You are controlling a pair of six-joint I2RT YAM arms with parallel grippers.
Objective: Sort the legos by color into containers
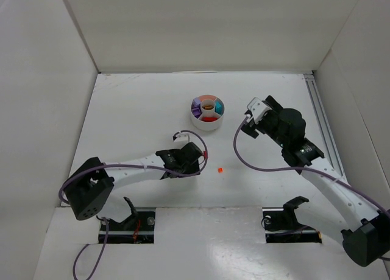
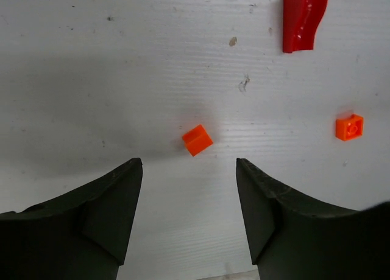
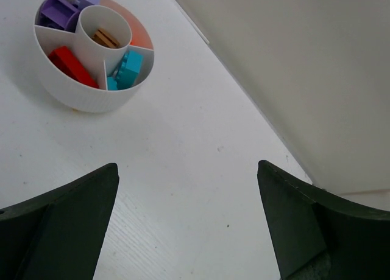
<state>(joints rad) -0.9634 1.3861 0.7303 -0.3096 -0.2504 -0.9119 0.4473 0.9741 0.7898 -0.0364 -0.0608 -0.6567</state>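
Fingers (image 2: 103,219) on my left hand (image 2: 189,165) sit apart, gripping nothing. The orange lego (image 2: 197,140) lies on the surface (image 2: 91,61) just past the tips, lined up with the gap. Farther out to the right there's a second orange lego (image 2: 349,126), then a red piece (image 2: 303,21). My right hand (image 3: 189,170) is wide open and empty, with the white dish (image 3: 79,94) well ahead, holding red, teal, purple and brown bits.

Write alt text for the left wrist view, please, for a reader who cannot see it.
A small orange lego lies on the white table just beyond the gap between the left tool's two dark, parted fingers, touching neither. A second orange lego sits further right, and a curved red piece lies at the top right.
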